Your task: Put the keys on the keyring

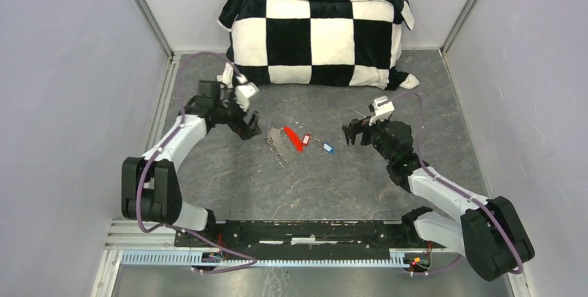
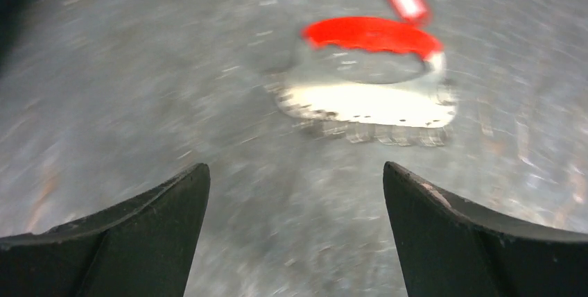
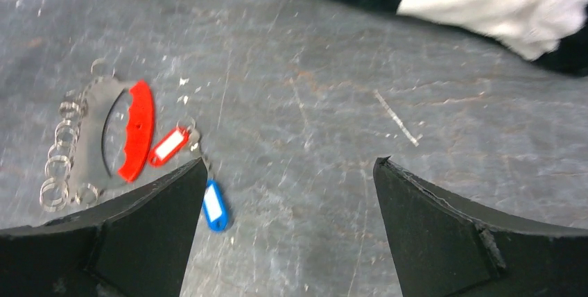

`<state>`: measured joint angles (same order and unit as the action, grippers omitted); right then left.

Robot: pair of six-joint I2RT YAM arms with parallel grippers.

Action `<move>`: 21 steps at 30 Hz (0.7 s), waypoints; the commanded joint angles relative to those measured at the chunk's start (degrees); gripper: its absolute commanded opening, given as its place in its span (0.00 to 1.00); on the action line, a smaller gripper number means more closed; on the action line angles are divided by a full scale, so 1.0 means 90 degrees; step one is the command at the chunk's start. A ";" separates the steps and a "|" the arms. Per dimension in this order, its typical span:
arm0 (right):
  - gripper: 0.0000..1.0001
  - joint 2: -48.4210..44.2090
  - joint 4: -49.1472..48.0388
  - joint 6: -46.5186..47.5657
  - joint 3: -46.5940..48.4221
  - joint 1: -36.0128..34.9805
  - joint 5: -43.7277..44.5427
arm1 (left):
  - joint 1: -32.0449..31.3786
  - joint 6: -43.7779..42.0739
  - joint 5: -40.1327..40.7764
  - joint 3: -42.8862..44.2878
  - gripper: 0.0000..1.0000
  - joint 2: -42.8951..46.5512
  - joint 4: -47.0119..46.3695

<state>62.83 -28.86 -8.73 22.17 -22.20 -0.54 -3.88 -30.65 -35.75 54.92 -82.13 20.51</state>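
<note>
The keys (image 3: 197, 143) lay loose on the grey desk (image 1: 229, 179) between the two arms, none yet on the keyring (image 3: 97, 146), a flat grey plate with one red curved grip and a row of small wire rings along one edge. Two tagged keys showed: one with a red-and-white tag (image 3: 168, 146) just beside the red grip, one with a blue tag (image 3: 215, 205) nearer the right arm. The rings were too small to count surely. The left fingers (image 2: 139, 241) stood spread and empty, aimed at the keyring, probably to steady it. The right fingers (image 3: 139, 241), equally released, hung to the right of the blue tag, likely to lift that key first. One checkered pillow (image 1: 315, 33) sat against the back wall, well apart.
</note>
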 commanded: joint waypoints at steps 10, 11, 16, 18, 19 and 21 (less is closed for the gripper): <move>0.98 -0.1066 0.0689 0.0341 -0.0760 -0.0201 -0.0813 | -0.2758 -0.1238 -0.0031 0.0807 0.96 -0.1383 0.2015; 0.98 -0.1128 0.0637 0.0331 -0.0813 -0.0206 -0.0909 | -0.2825 -0.1215 -0.0036 0.0871 0.94 -0.1489 0.2019; 0.98 -0.1279 0.0453 0.0160 -0.0960 -0.0204 -0.1042 | -0.3005 -0.1177 -0.0078 0.1159 0.88 -0.1976 0.2025; 0.98 -0.1298 0.0453 0.0140 -0.0972 -0.0202 -0.1052 | -0.3006 -0.1133 -0.0083 0.1305 0.86 -0.2154 0.2009; 0.98 -0.1316 0.0444 0.0128 -0.0991 -0.0201 -0.1052 | -0.3011 -0.1063 -0.0073 0.1356 0.85 -0.2228 0.1942; 0.98 -0.1353 0.0410 0.0121 -0.1036 -0.0208 -0.1057 | -0.3010 -0.0954 0.0007 0.1406 0.84 -0.2319 0.1749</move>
<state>51.88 -22.15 -7.05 13.56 -23.97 -8.86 -30.89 -39.11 -36.05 64.88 -101.67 37.82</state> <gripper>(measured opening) 0.979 0.849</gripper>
